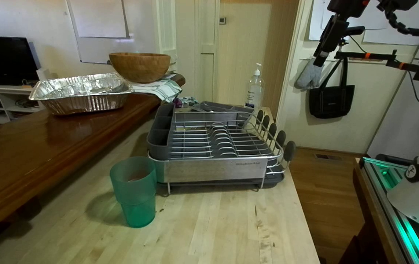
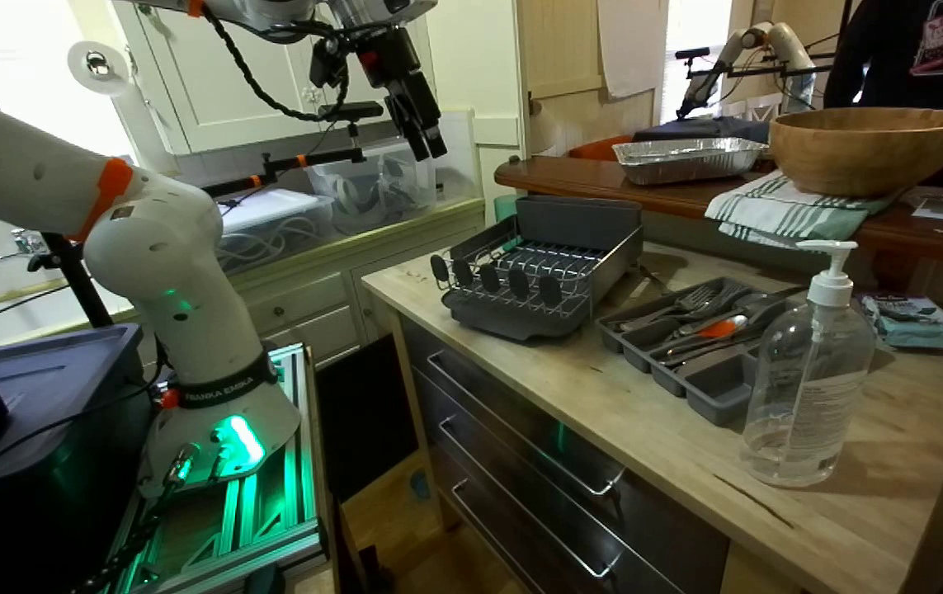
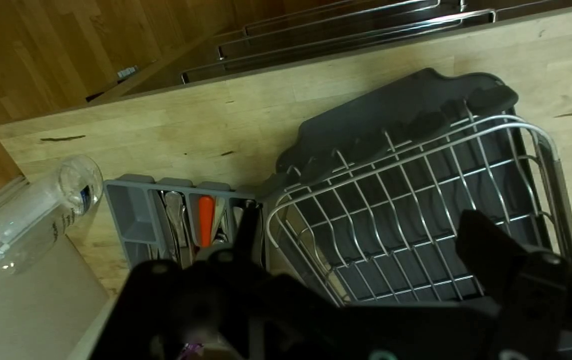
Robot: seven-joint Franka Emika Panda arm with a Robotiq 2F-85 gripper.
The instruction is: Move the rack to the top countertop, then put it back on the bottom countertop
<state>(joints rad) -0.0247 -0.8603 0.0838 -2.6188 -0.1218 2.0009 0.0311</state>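
While its two dark fingers [image 3: 486, 245] stand spread far apart in the wrist view, the black gripper [image 3: 360, 220] holds nothing and hangs in the air at the end of a white jointed robot arm [image 2: 162, 239]. Lower down, and well apart from it, is the large rectangular dish rack [image 1: 214, 171] of silver metal wire on a dark grey tray base. The rack stands level on the wide, light tan butcher-block bottom countertop [image 1: 224, 227], its dark grey plastic caddy [image 1: 157, 151] on the side away from the arm. Near one end stands a translucent green tumbler [image 1: 136, 198]; whether it touches the rack, I cannot tell. Just beside the opposite end lies a grey compartmented cutlery tray [image 2: 723, 404] with metal cutlery and an orange-handled utensil [image 3: 206, 220] in it, and near that tray is a clear bottle [image 2: 809, 404] with a white pump top. Along the side away from the arm runs the higher, glossy dark brown wooden top countertop [image 1: 66, 143], bearing a crinkled aluminium foil pan [image 1: 84, 102] and a round light brown wooden bowl [image 2: 871, 153] set on a folded white-and-green striped towel [image 2: 768, 210].
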